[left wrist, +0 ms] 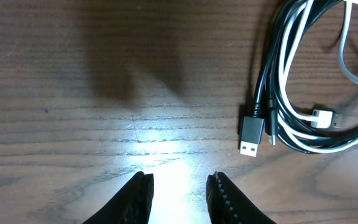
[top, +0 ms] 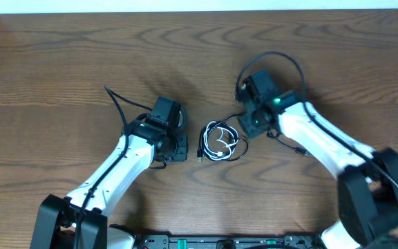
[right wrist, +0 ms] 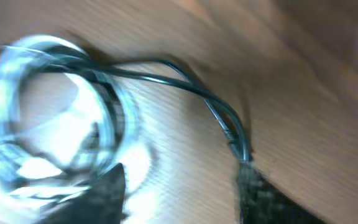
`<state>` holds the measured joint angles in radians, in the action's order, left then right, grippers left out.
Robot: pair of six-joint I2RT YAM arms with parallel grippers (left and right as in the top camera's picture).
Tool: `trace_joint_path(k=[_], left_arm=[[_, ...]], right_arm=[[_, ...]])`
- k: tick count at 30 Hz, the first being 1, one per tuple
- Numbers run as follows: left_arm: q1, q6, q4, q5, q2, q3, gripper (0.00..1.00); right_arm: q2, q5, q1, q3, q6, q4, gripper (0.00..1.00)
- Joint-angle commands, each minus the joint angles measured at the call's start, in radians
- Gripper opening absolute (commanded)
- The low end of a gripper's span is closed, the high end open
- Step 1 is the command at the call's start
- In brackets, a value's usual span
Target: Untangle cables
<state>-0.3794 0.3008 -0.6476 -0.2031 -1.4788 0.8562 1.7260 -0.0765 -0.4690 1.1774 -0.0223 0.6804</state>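
Observation:
The cables (top: pixel 220 142) lie as one small coil of black and white cord on the wooden table, between my two grippers. In the left wrist view the coil (left wrist: pixel 303 93) is at the upper right, with a black USB plug (left wrist: pixel 252 134) and a white plug (left wrist: pixel 325 118) pointing out of it. My left gripper (left wrist: pixel 179 186) is open over bare wood, just left of the coil (top: pixel 179 146). My right gripper (top: pixel 244 127) sits at the coil's right edge and is open (right wrist: pixel 182 180). That view is blurred; a black strand (right wrist: pixel 185 81) runs from the coil (right wrist: pixel 48 112) to the right fingertip (right wrist: pixel 250 177).
Thick black arm wires (top: pixel 116 104) loop above the right wrist (top: pixel 275 62) and behind the left arm. Wooden table (top: pixel 61 62) stretches on all sides; its far edge (top: pixel 199 10) meets a white strip at the top.

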Motion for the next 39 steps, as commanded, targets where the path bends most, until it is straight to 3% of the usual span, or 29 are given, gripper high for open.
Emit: trace_joint_path(k=[1, 3, 8, 12, 21, 24, 39], left_arm=[[0.005, 0.027, -0.001, 0.013, -0.02, 0.01, 0.33], [0.005, 0.027, 0.0, 0.013, -0.023, 0.01, 0.33], [0.005, 0.027, 0.01, 0.013, -0.025, 0.01, 0.33], [0.005, 0.027, 0.039, 0.013, -0.025, 0.009, 0.33], [0.005, 0.027, 0.039, 0.013, -0.025, 0.009, 0.33], [0.005, 0.027, 0.039, 0.013, -0.025, 0.009, 0.33], [0.005, 0.027, 0.039, 0.013, -0.025, 0.009, 0.33]], right_arm=[[-0.039, -0.2, 0.006, 0.018, 0.034, 0.024, 0.33], [-0.037, -0.225, 0.006, 0.017, 0.111, 0.05, 0.23], [-0.031, -0.276, -0.006, -0.008, 0.287, 0.089, 0.15], [-0.031, -0.274, -0.027, -0.051, 0.517, 0.093, 0.22], [-0.031, -0.252, -0.032, -0.083, 0.943, 0.036, 0.14], [-0.031, -0.208, -0.032, -0.083, 1.076, 0.028, 0.18], [-0.031, -0.099, -0.105, -0.089, 1.298, 0.011, 0.11]])
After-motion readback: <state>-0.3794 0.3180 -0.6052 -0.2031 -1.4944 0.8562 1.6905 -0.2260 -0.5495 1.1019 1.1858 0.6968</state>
